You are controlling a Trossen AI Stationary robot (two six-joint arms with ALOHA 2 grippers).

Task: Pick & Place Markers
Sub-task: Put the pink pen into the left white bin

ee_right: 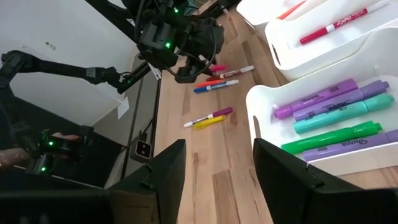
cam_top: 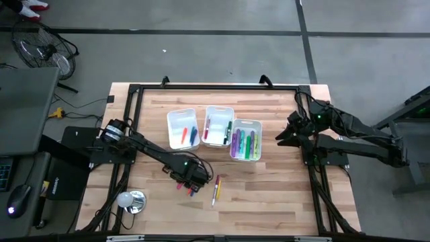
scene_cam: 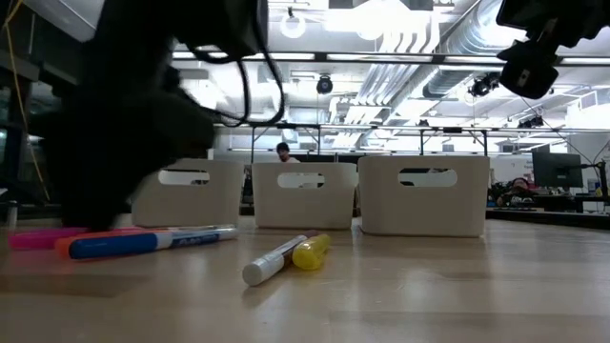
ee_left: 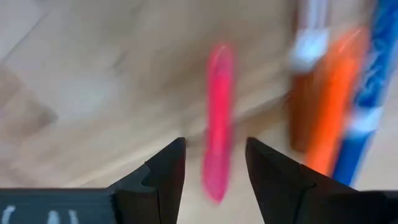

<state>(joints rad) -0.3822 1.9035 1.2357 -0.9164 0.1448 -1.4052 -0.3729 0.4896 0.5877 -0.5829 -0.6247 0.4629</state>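
Several markers lie loose on the table's near half. A pink marker (ee_left: 217, 124) lies between and beyond the open fingers of my left gripper (ee_left: 214, 165), which points down over it (cam_top: 191, 178); I see no touch. Beside it lie an orange marker (ee_left: 333, 106) and a blue marker (ee_left: 373, 87). A yellow marker (scene_cam: 310, 252) and a purple, white-capped one (ee_right: 211, 114) lie side by side nearer the table's middle. My right gripper (ee_right: 217, 180) waits open, raised at the table's right side (cam_top: 282, 134).
Three white bins stand in a row at mid-table: the left bin (cam_top: 173, 122) and the middle bin (cam_top: 229, 111) hold a few markers, and the right bin (cam_top: 258, 124) holds purple, teal and green ones. A round metal thing (cam_top: 132, 200) lies at the near left.
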